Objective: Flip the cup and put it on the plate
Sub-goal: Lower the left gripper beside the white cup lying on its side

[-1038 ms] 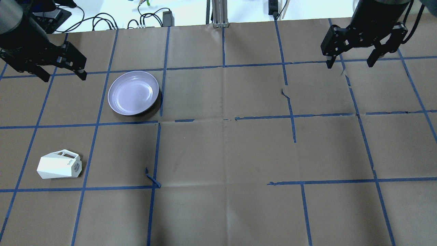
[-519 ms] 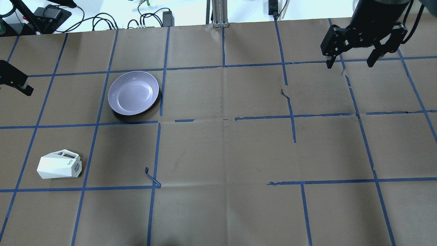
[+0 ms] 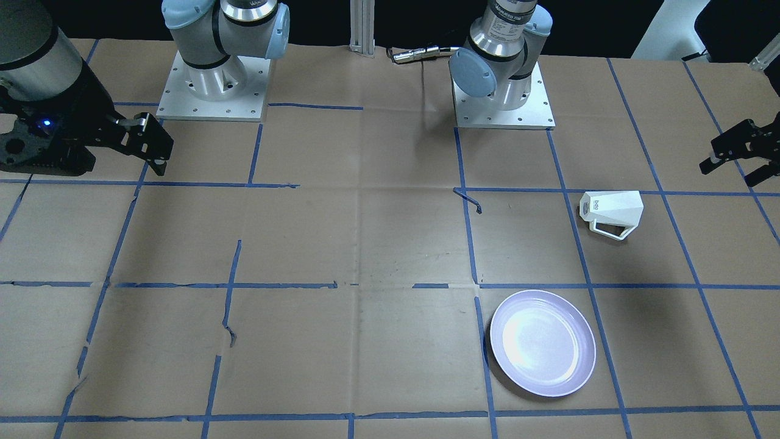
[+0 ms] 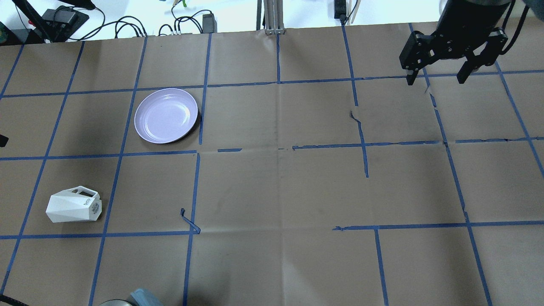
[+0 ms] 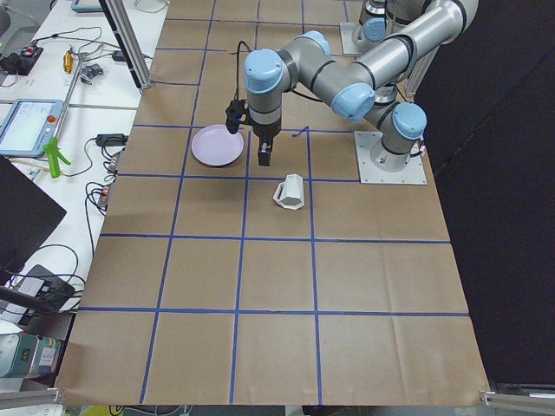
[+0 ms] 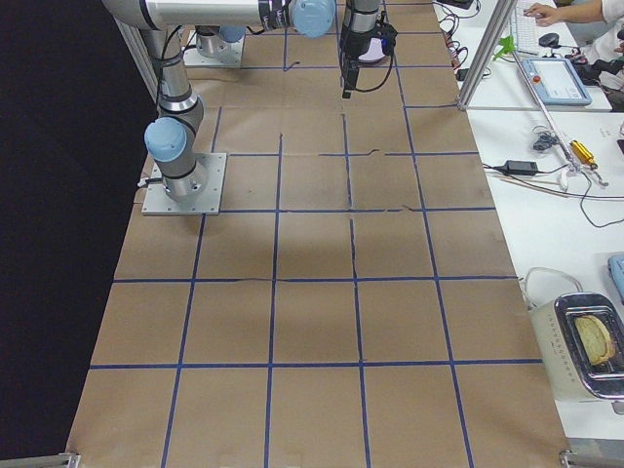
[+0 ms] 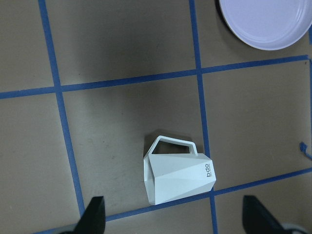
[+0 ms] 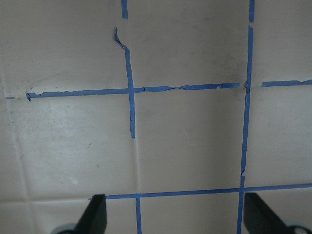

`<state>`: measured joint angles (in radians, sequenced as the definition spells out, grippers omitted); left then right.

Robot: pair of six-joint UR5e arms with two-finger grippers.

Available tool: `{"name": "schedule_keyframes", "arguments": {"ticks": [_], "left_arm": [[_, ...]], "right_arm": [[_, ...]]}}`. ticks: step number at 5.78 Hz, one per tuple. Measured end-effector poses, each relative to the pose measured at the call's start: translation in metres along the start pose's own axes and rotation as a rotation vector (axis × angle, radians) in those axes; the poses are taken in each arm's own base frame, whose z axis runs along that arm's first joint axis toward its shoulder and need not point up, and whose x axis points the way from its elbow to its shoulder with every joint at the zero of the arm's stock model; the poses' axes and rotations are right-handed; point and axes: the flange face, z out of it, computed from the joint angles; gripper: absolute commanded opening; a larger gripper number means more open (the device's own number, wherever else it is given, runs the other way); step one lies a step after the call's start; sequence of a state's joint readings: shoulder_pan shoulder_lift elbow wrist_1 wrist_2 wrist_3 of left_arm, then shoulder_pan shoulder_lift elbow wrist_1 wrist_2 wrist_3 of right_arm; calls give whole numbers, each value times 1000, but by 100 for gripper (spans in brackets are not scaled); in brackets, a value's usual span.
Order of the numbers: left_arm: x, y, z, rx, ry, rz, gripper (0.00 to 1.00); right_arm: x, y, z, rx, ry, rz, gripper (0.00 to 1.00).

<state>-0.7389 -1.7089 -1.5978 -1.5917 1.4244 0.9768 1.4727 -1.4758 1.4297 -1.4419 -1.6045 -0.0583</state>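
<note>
Reaching looks to be the step in hand: the left gripper (image 7: pixel 176 219) hovers near the cup (image 7: pixel 175 175), jaws wide, and next must drop and pinch it; the right gripper (image 4: pixel 434 79) hangs wide, far off. The cup lies sideways on the table (image 4: pixel 276 191), probably empty, well apart from the bare plate (image 4: pixel 165 115).

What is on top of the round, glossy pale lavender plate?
Nothing: the round lavender plate shows bare. The white faceted cup lies on its side, apart from it. Beneath the plate is hidden.
</note>
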Motion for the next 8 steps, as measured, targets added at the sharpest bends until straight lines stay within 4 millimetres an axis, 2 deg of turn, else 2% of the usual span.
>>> {"name": "schedule_keyframes", "arguments": {"ticks": [1,3,5,6,8], "left_arm": [[-31,12,22,0,73,18,98],[-76,43,90,-18,287,25,98],[-104,60,165,-2,506,58,97],[-106,61,194,11,613,79,76],[-102,63,220,29,745,92,25]], "right_arm": [[0,0,0,0,0,0,100],[0,0,0,0,0,0,100],[0,0,0,0,0,0,100],[0,0,0,0,0,0,100],[0,0,0,0,0,0,100]]}}
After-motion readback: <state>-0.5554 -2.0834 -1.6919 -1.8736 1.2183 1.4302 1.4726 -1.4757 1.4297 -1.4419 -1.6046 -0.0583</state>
